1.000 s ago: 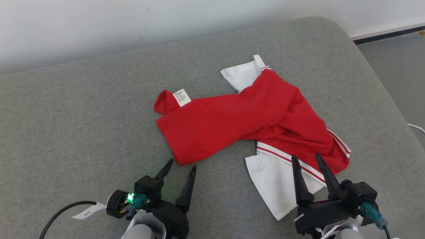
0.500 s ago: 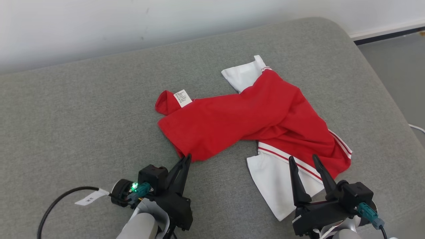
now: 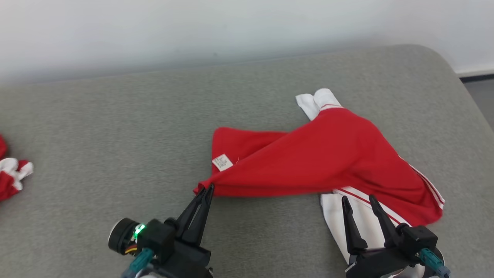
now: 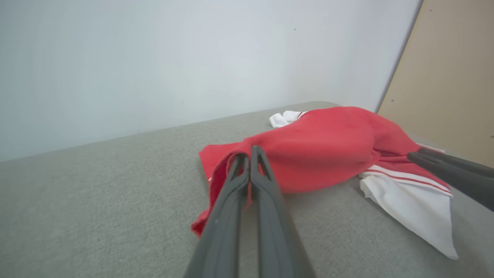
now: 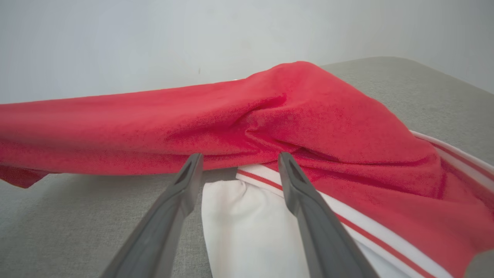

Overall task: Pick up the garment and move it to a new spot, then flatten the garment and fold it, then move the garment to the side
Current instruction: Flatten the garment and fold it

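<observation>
One soft red garment [image 3: 328, 154] with white panels lies on the right half of a wide grey fabric-covered cushion [image 3: 115, 135] that meets a pale wall [image 3: 231, 27]. There are two grippers, one garment in the middle of the scene, one small white care label [image 3: 222, 162] sewn to it, and one separate small red and white cloth bundle [image 3: 11, 173] at the far left edge of the cushion, well apart from the rest.

The left gripper [image 3: 207, 189] has its two dark fingers pinched together on the garment's nearest left corner. In the left wrist view, that gripper [image 4: 250, 152] holds the red cloth [image 4: 328, 143] bunched at its tips, with a loose flap hanging beside the fingers. From the pinched corner the fabric stretches in a taut ridge to the right, raised slightly off the cushion.

The right gripper [image 3: 357, 198] is spread wide, holding nothing, its tips over the near white panel [image 3: 347, 227] at the garment's lower right. In the right wrist view, that gripper [image 5: 240, 155] points at the red fabric's edge [image 5: 270, 116].

Two white panels show: one near, one at the far end [image 3: 314, 102]. Thin red stripes cross the white trim.
</observation>
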`<state>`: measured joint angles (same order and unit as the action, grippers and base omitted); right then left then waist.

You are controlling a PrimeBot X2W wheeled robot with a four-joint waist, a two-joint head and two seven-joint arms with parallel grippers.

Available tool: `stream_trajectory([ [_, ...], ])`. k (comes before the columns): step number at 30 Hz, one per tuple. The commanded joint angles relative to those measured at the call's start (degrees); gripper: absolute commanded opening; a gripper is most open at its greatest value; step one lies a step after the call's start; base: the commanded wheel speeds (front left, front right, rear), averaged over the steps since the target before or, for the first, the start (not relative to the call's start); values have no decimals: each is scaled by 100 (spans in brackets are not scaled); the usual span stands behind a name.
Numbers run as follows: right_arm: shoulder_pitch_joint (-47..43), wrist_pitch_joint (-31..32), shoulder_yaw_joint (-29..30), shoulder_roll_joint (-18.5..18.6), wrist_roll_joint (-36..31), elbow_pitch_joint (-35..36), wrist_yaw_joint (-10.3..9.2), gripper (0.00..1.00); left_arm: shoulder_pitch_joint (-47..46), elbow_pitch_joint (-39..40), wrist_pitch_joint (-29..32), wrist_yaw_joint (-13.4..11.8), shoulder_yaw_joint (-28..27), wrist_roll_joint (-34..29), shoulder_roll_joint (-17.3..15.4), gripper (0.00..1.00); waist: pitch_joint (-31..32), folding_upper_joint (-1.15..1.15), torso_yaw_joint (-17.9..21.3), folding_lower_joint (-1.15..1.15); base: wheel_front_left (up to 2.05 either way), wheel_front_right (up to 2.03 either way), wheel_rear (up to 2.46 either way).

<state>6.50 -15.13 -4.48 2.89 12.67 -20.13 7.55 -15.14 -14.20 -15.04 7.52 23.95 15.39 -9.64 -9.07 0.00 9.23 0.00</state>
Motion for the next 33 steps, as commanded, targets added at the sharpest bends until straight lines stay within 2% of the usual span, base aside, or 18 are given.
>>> stream_trajectory([
  [1,-97,-2,7,-3,-50,-15,-13,100,170,166,-21,-11,-20,-84,-28,0,224,0,-372,0,0,0,0],
  [11,-288,-2,199,-3,-76,7,-13,100,958,1418,77,-134,160,-368,-141,0,395,0,-886,0,0,0,0],
  [19,-347,-2,255,-2,-74,13,-13,100,1312,2219,438,-249,214,-348,-316,0,365,0,-994,0,0,0,0],
  [24,-204,-2,221,0,-83,1,-13,100,1126,2166,458,-240,206,-468,-454,0,312,0,-876,0,0,0,0],
  [26,-142,-2,190,-1,-85,0,-13,100,964,2051,411,-202,222,-389,-403,0,269,0,-779,0,0,0,0],
  [33,148,-2,94,-1,-27,-25,-13,100,-207,1150,276,-60,280,-358,-517,0,24,0,-291,0,0,0,0],
])
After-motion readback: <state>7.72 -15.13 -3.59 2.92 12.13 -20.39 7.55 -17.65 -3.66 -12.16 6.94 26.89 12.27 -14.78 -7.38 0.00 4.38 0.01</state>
